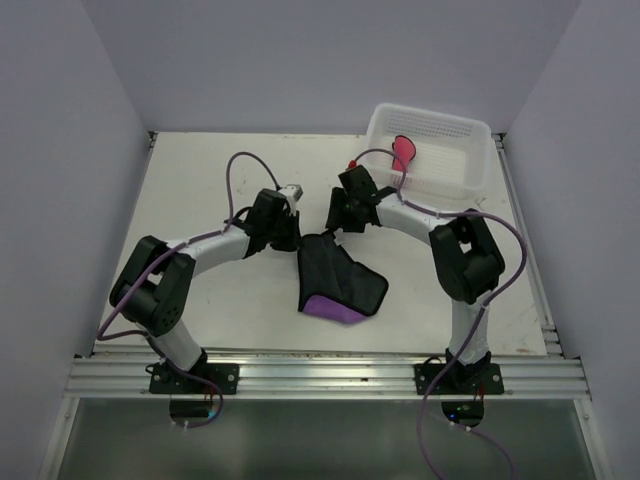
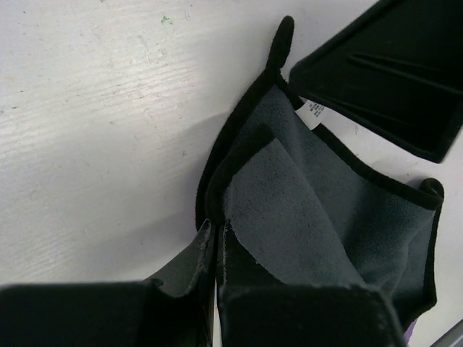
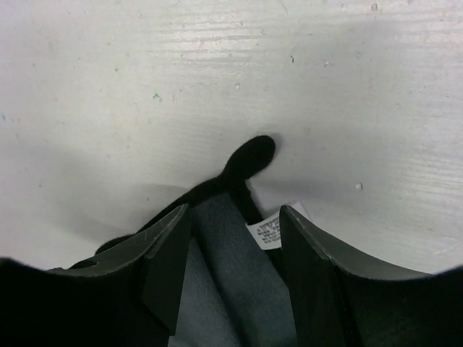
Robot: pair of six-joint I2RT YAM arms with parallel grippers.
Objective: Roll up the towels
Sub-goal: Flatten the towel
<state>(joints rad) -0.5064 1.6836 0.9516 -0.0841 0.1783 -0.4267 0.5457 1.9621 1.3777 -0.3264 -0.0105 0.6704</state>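
The wide white desk carries everything here, and at its far right corner sits the white perforated plastic basket, with a small pink-red cloth draped inside against its left wall. Down at the centre of the desk lies the dark towel, black-edged with a grey fleecy face and a purple side peeking out along its near edge, folded into a loose wedge that narrows toward the far end. Both arms lean in over that narrow far end. The left pincer is pressed tight together on the towel's black hem, the cloth pinched between its fingers in the left wrist view. The right pincer stands parted, its two fingers straddling the towel's corner, grey fleece showing between them without being clamped. Right there between those fingers is a small white care label, and just beyond it a little black hanging loop lies flat on the desk.
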